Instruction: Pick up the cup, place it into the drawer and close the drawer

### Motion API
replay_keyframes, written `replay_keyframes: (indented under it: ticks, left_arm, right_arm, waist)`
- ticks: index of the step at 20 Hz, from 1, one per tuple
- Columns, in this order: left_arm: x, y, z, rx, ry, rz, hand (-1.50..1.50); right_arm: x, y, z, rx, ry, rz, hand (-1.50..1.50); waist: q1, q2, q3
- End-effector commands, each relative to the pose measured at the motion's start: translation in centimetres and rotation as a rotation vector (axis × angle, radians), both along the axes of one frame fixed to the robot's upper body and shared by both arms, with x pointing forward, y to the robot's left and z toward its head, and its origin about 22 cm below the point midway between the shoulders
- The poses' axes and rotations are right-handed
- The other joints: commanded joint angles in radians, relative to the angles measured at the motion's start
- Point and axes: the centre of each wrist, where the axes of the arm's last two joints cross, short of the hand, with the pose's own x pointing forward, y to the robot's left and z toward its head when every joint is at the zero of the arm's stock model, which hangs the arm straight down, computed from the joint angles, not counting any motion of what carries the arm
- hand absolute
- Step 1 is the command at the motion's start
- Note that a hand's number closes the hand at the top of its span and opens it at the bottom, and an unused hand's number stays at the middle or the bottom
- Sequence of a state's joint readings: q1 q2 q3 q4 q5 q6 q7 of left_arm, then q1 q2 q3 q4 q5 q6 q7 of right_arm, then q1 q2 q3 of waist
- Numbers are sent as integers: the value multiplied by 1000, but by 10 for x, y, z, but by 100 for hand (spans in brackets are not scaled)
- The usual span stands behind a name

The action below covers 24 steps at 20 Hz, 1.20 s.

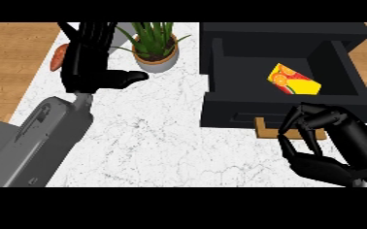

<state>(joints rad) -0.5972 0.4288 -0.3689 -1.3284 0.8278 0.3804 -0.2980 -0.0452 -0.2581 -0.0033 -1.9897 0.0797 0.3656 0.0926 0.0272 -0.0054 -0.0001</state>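
As the only thing inside the open drawer (229,110) is a yellow carton (290,79) with an orange-slice print, lying toward the right wall, I judge the placing done and the closing to be the step in hand. No cup-shaped thing shows anywhere, so the carton is taken as the task's thing.

Closing, notes:
- Drawer stands pulled out over the marble counter (158,140). The push should run straight back along its travel, not sideways.
- Right hand (342,133) sits at the drawer's front, over the wooden handle (267,128). Its fingers are curled toward the thumb with nothing held between them. Contact with the handle cannot be confirmed.
- Better to press on the middle of the front panel than at one end, so the drawer is less likely to skew.
- The carton lies low inside the walls, so it looks unlikely to catch.
- Left hand (86,73) rests flat and spread at the upper left, well apart from the drawer. It is not needed.

Count, largest first: counter 1; drawer 1; hands 2; potted plant (154,48) 1; handle 1; carton 1; orange-red item (57,57) at the left edge 1, partly hidden and not identified.
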Motion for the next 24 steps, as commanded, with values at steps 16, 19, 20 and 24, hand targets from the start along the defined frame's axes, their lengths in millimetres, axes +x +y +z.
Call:
replay_keyframes:
  ticks: [16,19,20,24]
  left_arm:
    - [-57,115,-37,-6,13,53,-150]
    - [-68,120,-46,-5,8,48,-150]
    - [-81,126,-60,-10,9,35,-150]
    - [-90,137,-51,-14,-9,29,-150]
  right_arm:
    - [50,33,-111,-592,-72,42,-150]
    - [72,48,-108,-648,-57,40,-150]
    - [90,48,-109,-669,-45,23,-150]
    - [100,54,-141,-670,5,33,-150]
  waist:
    - [-18,8,1]
    - [-18,7,0]
    - [-8,9,0]
    - [-9,8,1]
